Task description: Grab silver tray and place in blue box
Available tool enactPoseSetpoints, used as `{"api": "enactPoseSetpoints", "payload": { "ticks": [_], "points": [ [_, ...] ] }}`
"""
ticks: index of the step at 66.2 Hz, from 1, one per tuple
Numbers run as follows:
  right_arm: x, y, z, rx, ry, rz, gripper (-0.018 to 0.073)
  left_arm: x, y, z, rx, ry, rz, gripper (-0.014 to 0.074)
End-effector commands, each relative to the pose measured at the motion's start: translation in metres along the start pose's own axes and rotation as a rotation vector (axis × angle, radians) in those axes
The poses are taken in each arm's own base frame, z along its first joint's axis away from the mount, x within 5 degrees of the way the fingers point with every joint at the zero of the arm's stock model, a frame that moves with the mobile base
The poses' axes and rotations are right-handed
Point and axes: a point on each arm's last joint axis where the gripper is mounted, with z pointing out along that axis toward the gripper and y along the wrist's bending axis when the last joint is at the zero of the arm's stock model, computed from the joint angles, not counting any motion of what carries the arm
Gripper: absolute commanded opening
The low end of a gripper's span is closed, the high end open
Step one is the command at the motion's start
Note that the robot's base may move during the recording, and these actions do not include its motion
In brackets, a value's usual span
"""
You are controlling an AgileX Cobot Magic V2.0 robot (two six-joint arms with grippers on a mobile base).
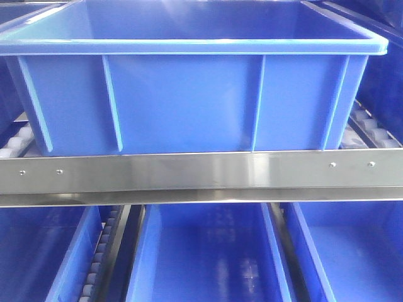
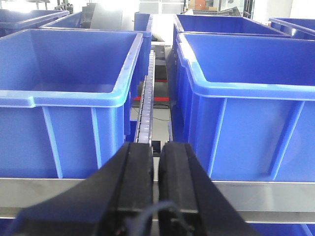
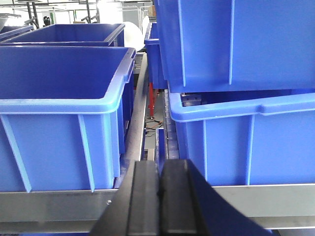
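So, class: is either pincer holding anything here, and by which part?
Nothing is held. The left pincer and right pincer are both shut on nothing, facing blue boxes.

The left gripper (image 2: 155,162) appeared as two matte black, flat-faced fingers (image 2: 138,167) with squared tips, widening outward behind the jaws into a broad black wedge-shaped body. A thin dark cable looped across the base, just behind the jaws. The right gripper (image 3: 160,172) looked alike: two black rectangular fingers (image 3: 143,191) on a flaring black body.
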Motion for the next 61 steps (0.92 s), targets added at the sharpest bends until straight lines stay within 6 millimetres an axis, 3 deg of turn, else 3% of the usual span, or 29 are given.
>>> {"api": "enactPoseSetpoints", "payload": {
  "ticks": [1,61],
  "points": [
    [-0.0165,0.0007,-0.0028,-0.003,-0.135,-0.01,0.0051,-0.0018,0.0002,-0.0013,-0.003,-0.074,0.007,0.0014],
    [-0.0165,0.0007,-0.0028,-0.003,-0.135,-0.01,0.0051,-0.002,0.0002,-0.0013,-0.003,-0.076,0.007,0.0014]
  ]
}}
